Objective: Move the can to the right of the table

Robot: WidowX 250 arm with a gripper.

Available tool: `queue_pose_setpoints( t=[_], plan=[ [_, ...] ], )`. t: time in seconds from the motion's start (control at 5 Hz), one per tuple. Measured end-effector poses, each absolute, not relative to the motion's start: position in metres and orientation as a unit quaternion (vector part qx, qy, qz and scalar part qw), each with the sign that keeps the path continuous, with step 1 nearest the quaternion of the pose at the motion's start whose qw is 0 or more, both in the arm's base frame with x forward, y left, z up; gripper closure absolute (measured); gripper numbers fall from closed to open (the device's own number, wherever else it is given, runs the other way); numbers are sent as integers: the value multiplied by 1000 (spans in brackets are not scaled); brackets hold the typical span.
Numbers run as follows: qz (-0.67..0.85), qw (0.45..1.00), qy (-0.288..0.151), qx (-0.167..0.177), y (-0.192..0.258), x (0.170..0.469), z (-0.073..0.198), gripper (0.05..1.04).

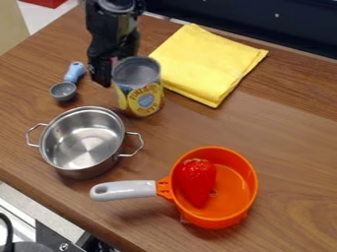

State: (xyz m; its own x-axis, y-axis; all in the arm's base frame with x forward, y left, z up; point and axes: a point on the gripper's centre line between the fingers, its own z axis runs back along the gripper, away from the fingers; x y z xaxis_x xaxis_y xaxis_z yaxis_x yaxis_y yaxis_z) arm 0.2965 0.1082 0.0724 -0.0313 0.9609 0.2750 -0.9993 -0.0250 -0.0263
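Note:
The gripper hangs in the upper left, right at the back left side of the can. Its lower end comes down beside the can's rim, and whether the two touch I cannot tell. The can stands upright, grey on top with a yellow and blue label, left of the table's middle. Part of the gripper is hidden behind the can's top.
A folded yellow cloth lies just right of the can. In front are a steel pot and an orange pan holding a red strawberry. A blue-handled scoop lies left on the wooden table.

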Motion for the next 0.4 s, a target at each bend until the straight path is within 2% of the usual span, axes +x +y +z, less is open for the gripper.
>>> queue_pose_setpoints(
  t=[0.4],
  plan=[
    [714, 687, -103, 89, 72, 298, 77, 83]
  ],
)
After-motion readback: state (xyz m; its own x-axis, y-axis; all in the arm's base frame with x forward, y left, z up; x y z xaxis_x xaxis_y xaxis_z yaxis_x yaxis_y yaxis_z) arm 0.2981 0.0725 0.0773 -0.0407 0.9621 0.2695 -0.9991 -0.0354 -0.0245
